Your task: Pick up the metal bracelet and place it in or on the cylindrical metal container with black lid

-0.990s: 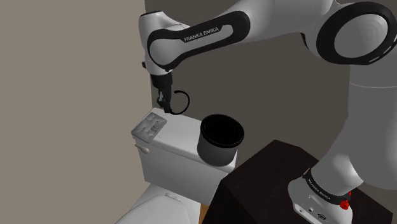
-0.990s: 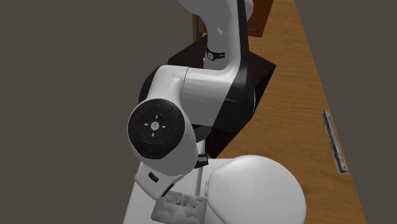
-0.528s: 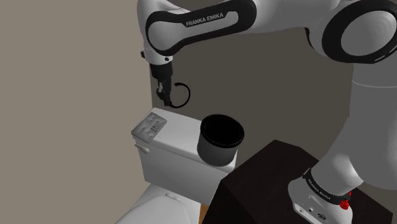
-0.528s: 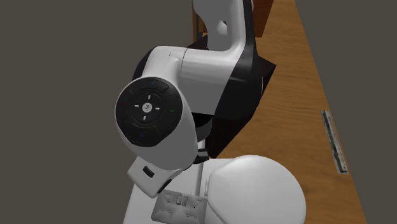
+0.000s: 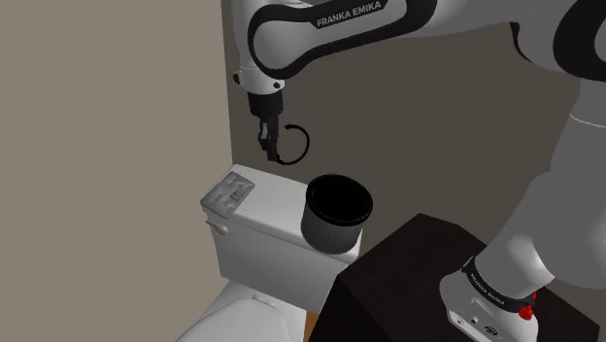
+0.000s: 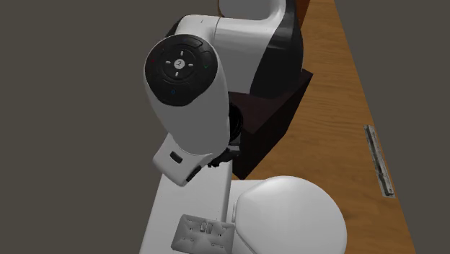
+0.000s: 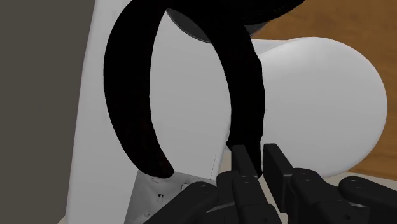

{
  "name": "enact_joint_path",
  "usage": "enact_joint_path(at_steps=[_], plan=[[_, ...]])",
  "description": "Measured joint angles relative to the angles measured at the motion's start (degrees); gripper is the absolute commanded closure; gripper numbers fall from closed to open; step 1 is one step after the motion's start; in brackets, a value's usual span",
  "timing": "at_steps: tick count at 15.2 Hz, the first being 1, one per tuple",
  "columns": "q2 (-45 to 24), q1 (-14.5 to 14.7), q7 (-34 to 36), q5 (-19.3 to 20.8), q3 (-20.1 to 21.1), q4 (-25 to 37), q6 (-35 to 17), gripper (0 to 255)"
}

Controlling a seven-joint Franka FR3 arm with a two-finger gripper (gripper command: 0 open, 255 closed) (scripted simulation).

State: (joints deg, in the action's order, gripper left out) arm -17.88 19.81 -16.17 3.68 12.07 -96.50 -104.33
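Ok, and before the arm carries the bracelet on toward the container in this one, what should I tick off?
1. Grip: the gripper has its fingers clasped on one end of the black, open-ended bracelet: ok.
2. Bracelet lifted clear of the white toilet tank: ok.
3. Bracelet above the container: not ok. It hangs over the tank, off to the shoulder view's left of the container.
4. Container upright on the tank: ok.
5. Container top open or lidded: cannot tell. It only shows black.
6. Air between bracelet and container free of other things: ok.
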Motion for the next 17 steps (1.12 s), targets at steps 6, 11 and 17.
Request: enact_joint_path(at_steps=[6,11,17], plan=[[14.9,-1.2,-1.5,-3.0,0.4,-19.2,-4.6,255],[26.2,-1.5,-3.4,-5.3,-0.1,-31.6,-5.9,255],[28.7,-1.3,-3.8,-5.9,-0.1,-37.4,-9.3,255]])
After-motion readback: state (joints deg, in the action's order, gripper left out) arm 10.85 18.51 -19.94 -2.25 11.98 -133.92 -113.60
